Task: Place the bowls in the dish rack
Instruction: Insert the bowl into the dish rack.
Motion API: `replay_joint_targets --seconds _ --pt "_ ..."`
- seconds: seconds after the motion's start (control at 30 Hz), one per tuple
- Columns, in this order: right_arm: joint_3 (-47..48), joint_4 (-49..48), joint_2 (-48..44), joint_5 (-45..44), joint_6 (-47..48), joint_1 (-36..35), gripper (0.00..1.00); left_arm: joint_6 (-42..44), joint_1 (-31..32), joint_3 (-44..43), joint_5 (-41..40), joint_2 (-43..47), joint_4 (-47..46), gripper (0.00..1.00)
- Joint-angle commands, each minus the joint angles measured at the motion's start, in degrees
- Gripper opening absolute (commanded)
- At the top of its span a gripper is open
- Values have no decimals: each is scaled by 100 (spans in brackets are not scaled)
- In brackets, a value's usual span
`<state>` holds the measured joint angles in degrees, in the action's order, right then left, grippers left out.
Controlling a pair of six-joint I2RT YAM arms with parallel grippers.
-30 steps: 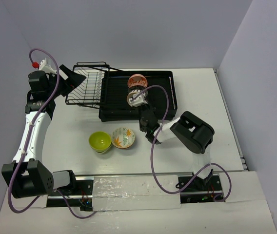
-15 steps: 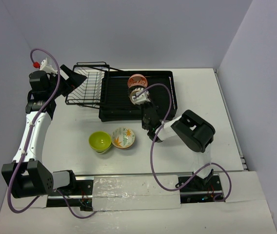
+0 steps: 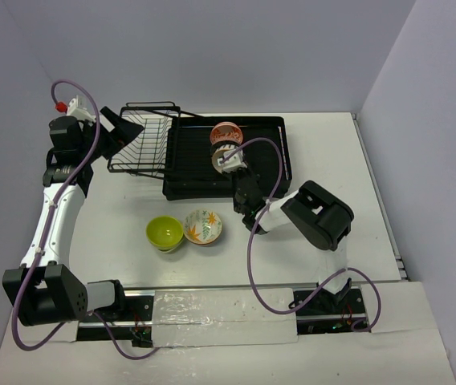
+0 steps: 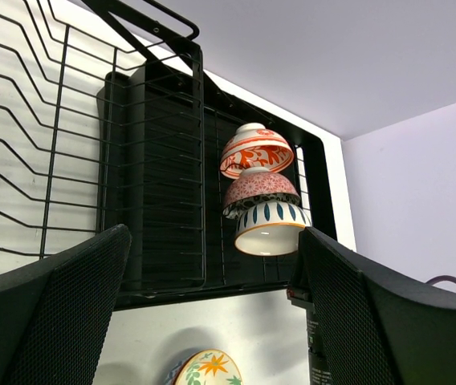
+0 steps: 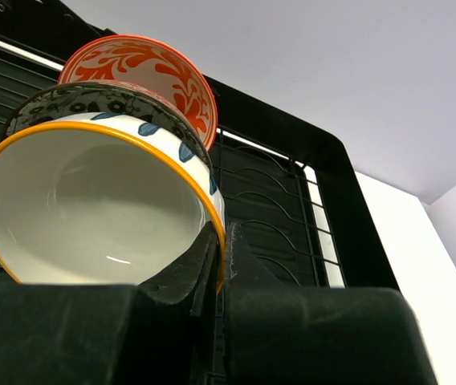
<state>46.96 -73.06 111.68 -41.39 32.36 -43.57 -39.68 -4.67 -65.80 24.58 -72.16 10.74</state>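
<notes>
R claw (image 5: 218, 255) clamped on rim of blue-leaf bowl (image 5: 91, 200), one finger inside, one outside. Bowl stands on edge in dish rack (image 3: 270, 152) slatted tray, against pink patterned bowl (image 4: 260, 189), which is against red-orange bowl (image 4: 254, 149); 3 in a row. L claw (image 3: 117, 128) wide apart, empty, just beside wire basket (image 3: 141, 144). Lime bowl (image 3: 164, 233) and orange-leaf bowl (image 3: 203, 227) upright on worktop (image 3: 332, 160), side by side, approx touching, near side of rack.
</notes>
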Motion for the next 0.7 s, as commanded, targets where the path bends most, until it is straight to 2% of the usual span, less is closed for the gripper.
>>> replay_joint_targets --seconds 0.0,0.67 --pt "235 -675 56 -27 -177 -2 0 136 27 -144 21 -17 -20 93" --pt "235 -210 -32 183 -502 59 0 163 -17 -223 -155 -211 -19 93"
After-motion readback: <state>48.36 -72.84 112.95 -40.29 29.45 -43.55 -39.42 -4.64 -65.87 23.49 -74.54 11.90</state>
